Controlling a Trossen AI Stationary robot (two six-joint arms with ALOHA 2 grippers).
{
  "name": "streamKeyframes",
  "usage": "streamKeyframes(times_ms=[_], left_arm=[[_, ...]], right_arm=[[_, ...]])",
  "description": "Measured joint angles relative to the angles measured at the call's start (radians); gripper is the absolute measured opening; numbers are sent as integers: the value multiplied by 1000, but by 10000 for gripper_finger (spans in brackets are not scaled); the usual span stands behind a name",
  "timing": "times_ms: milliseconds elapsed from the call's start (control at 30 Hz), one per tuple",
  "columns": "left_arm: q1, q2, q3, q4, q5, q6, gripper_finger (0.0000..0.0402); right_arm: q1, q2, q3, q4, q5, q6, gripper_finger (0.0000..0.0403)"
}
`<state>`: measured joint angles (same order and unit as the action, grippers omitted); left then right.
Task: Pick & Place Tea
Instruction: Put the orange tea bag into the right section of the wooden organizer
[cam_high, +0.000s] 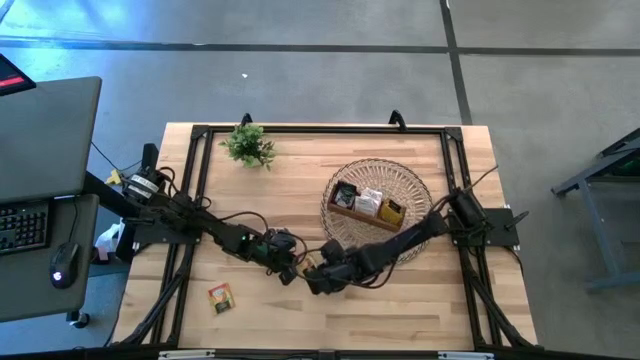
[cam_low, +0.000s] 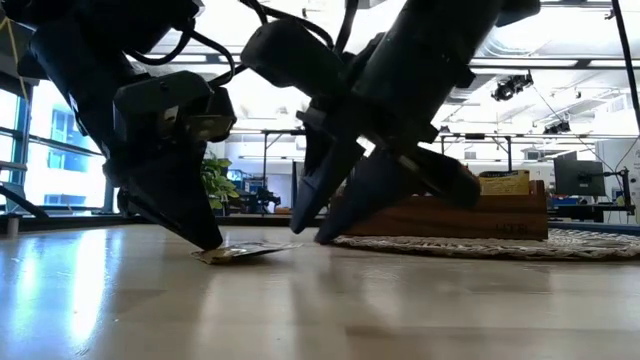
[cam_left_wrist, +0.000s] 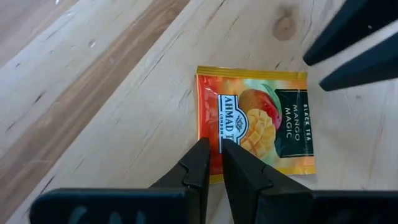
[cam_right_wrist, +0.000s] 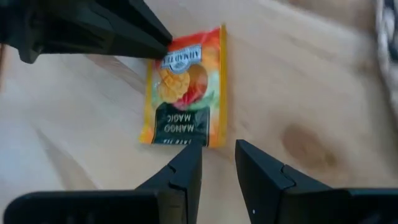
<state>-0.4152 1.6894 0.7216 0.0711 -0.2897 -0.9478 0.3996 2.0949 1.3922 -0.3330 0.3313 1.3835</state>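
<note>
An orange "Mango Magic" tea packet (cam_left_wrist: 261, 124) lies flat on the wooden table between my two grippers, also seen in the right wrist view (cam_right_wrist: 186, 93) and the low view (cam_low: 245, 252). My left gripper (cam_left_wrist: 216, 152) is shut, its tips down on one end of the packet. My right gripper (cam_right_wrist: 217, 155) is open by a narrow gap and stands low at the packet's opposite end (cam_low: 312, 235). Whether it touches the packet I cannot tell. A second orange packet (cam_high: 221, 297) lies alone nearer the table's near-left. My left gripper presses its shut fingertips (cam_left_wrist: 202, 155) onto the packet's end near the brand logo (cam_left_wrist: 208, 127). It comes slanting down from the table's left. The packet stays flat on the table, its far end slightly raised in the low view.
A round wicker basket (cam_high: 400, 180) sits right of centre and holds a brown wooden tray (cam_high: 365, 212) with several tea packets. A small green plant (cam_high: 249, 146) stands at the far-left. Bare wood lies along the near edge.
</note>
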Motion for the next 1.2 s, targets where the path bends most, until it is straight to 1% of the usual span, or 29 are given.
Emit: streamKeyframes(times_ms=[67, 233, 367, 433, 533, 633, 700, 833, 1000, 1100, 1200], left_arm=[[0, 0, 0, 0, 0, 0, 44], [-6, 0, 0, 13, 0, -4, 44], [-6, 0, -1, 27, 3, -1, 44], [-5, 0, -1, -3, -3, -4, 44], [-5, 1, -1, -11, -10, -25, 44], [-5, 27, 1, 41, -8, -24, 44], [-17, 28, 0, 43, -8, -23, 44], [-26, 29, 0, 54, -8, -30, 44], [-32, 29, 0, 55, 0, -25, 44], [-32, 30, 0, 58, 0, -3, 44], [-32, 30, 0, 58, -1, 13, 44]], right_arm=[[1, 0, 0, 1, -8, 50, 94], [-7, 9, 0, 8, -10, 86, 94], [-14, 45, 3, 32, -46, 112, 94], [-13, 57, 4, 48, -27, 121, 94], [-21, 60, 4, 52, -12, 87, 94], [-27, 61, 3, 83, 7, 27, 94], [-30, 62, 2, 90, 9, -15, 94], [-31, 63, 1, 99, 28, -17, 94], [-33, 64, 0, 126, 19, -56, 93], [-40, 64, 0, 128, -14, -118, 81], [-43, 64, 0, 128, -32, -149, 53]])
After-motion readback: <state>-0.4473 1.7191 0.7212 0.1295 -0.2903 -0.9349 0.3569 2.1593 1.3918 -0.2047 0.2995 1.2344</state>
